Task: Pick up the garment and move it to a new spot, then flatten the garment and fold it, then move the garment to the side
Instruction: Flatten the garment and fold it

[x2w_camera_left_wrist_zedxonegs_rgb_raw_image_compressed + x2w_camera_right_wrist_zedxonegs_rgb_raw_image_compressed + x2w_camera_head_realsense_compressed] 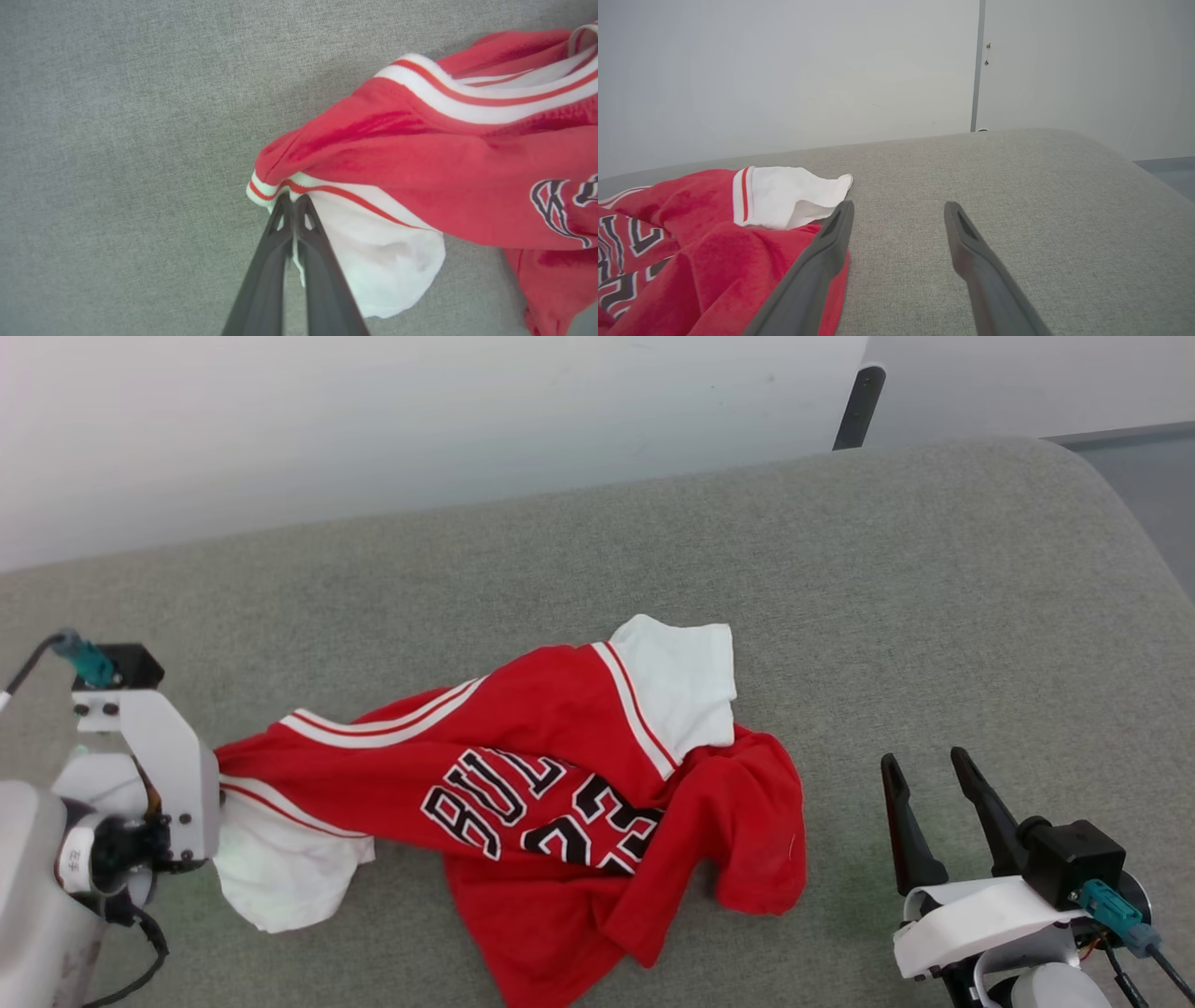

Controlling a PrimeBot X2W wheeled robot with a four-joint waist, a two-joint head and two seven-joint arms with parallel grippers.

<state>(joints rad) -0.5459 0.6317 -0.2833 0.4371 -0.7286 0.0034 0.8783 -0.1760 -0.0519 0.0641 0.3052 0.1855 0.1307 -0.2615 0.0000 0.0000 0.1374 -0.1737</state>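
Pinching the garment (560, 784) at its striped sleeve seam, left gripper (293, 199) pressed together; right gripper (926, 758) spread, empty, near the red edge.

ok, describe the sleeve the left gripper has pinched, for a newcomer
On the grey cushion lies a crumpled red shirt. Its white sleeve at the robot's left is pinched at its striped seam by the left gripper; the other sleeve lies free, farther back.
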